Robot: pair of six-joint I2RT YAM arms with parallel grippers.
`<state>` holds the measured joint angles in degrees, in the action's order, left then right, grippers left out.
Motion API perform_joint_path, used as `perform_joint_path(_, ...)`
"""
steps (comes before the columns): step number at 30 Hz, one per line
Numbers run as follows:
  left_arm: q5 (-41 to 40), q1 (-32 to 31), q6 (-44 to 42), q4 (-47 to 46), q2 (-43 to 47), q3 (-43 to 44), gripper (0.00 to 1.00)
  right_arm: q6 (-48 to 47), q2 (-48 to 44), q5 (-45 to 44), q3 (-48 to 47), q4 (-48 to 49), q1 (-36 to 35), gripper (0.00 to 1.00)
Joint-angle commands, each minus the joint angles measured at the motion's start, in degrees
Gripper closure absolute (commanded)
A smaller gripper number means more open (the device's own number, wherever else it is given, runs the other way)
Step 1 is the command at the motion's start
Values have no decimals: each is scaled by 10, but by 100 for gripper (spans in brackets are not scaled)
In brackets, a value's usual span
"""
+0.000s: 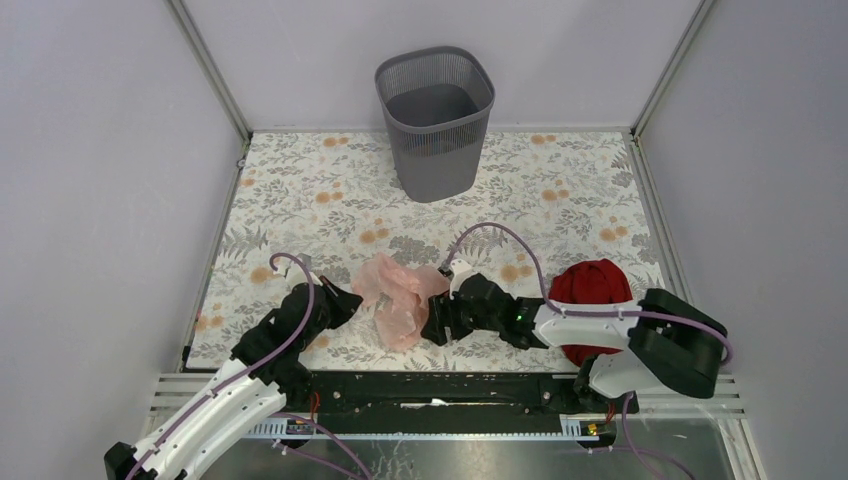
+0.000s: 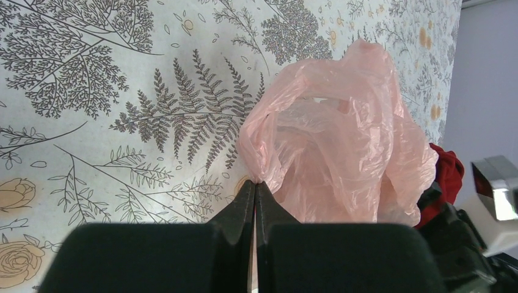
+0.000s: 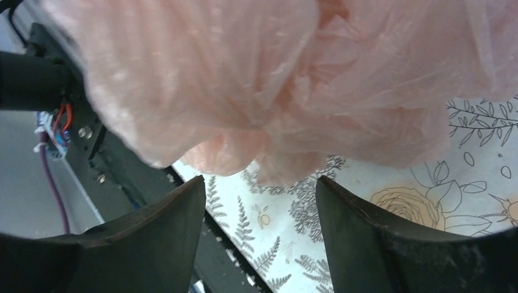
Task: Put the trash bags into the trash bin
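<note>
The pale-pink trash bag (image 1: pixel 397 295) lies crumpled on the floral tabletop near the front, between my two grippers. My left gripper (image 2: pixel 255 184) is shut on the bag's left edge; the bag (image 2: pixel 342 146) billows just beyond its tips. My right gripper (image 3: pixel 259 183) is open, its jaws wide apart just short of the bag (image 3: pixel 275 79), nothing between them. In the top view the left gripper (image 1: pixel 352 298) touches the bag's left side and the right gripper (image 1: pixel 436 318) is at its right side. The dark grey mesh trash bin (image 1: pixel 436 120) stands upright at the back centre, empty.
A dark red cloth (image 1: pixel 590 290) lies at the front right, partly under my right arm; it also shows in the left wrist view (image 2: pixel 449 174). A black rail (image 1: pixel 430 388) runs along the table's near edge. Grey walls enclose the table on three sides.
</note>
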<state>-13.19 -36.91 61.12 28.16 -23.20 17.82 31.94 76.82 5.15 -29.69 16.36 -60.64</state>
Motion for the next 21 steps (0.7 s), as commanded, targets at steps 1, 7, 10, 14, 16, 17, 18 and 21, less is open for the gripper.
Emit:
perform_joint_path(1, 4, 2, 3, -15, 6, 11, 100, 33, 51, -42, 2, 97, 0, 27)
perform_joint_path(7, 7, 2, 8, -16, 18, 8, 100, 31, 104, -63, -4, 155, 0, 36)
perform_joint_path(10, 5, 2, 1, -19, 8, 14, 100, 37, 100, -96, 7, 172, 0, 74)
perform_joint_path(14, -31, 2, -31, 12, -2, 53, 100, 11, -11, -171, -14, -3, 1, 100)
perform_joint_path(16, -66, 2, -53, 31, -2, 78, 100, -14, -73, -194, -19, -76, 10, 100)
perform_joint_path(17, -82, 2, -65, 35, -4, 88, 100, -23, -92, -195, -33, -122, 23, 100)
perform_joint_path(18, -100, 2, -79, 35, -8, 98, 100, -28, -107, -189, -43, -164, 51, 100)
perform_joint_path(21, -132, 2, -108, 20, -43, 130, 100, -49, -139, -149, -57, -220, 119, 100)
